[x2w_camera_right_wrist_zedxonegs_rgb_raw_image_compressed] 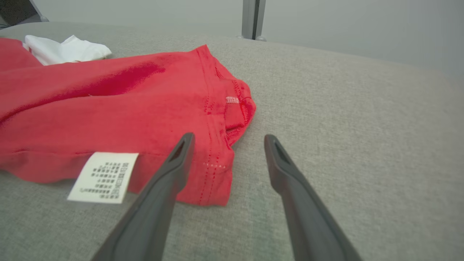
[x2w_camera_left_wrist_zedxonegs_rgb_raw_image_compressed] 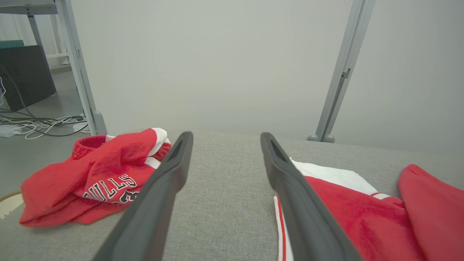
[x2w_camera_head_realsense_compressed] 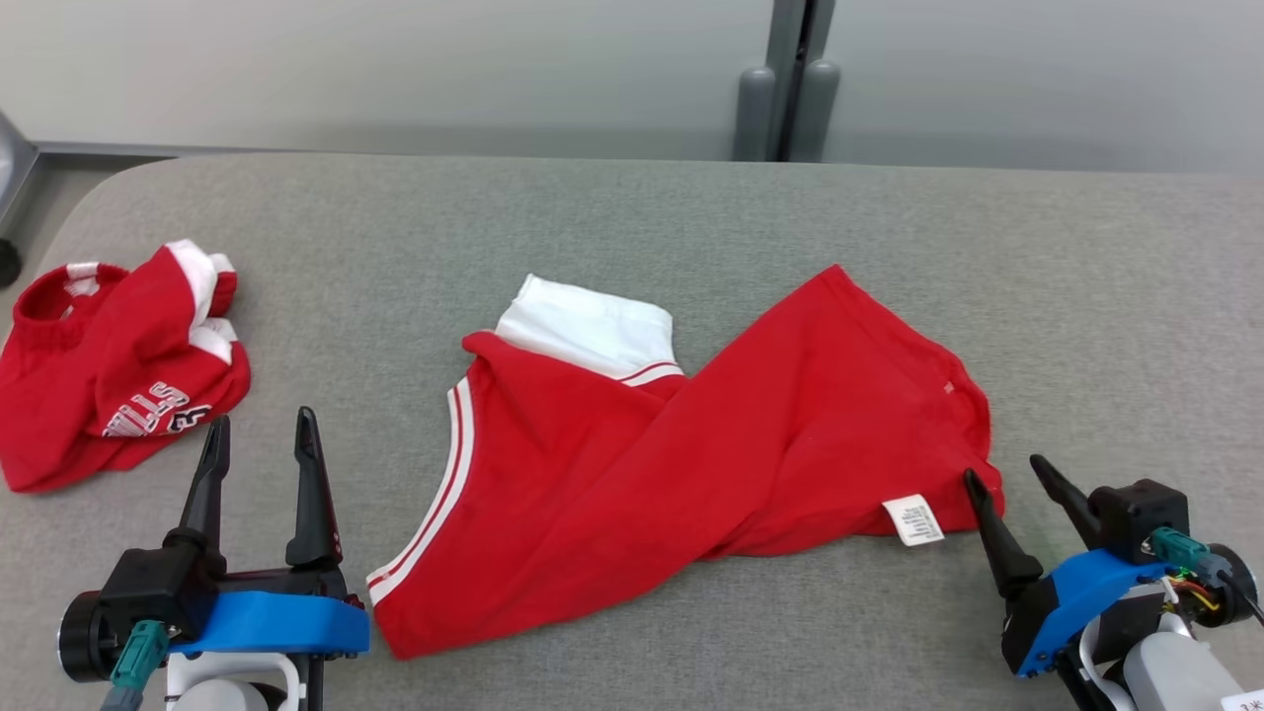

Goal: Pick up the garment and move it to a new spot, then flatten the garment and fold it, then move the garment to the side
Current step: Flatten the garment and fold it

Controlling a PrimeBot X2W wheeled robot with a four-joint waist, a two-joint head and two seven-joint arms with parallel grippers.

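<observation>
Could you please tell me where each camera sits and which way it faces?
Head view: up top, looking down at the spread red garment on the grey table; left claw and right claw show, open.
Left wrist view: low, along that claw's fingers toward the wall, crumpled garment on its left.
Right wrist view: low, along that claw's fingers at the garment's labelled corner.
Shared: all three show the spread garment.

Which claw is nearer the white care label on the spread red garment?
Right. The right claw sits just beside the care label; the left claw is across the garment, by its striped edge.
</observation>
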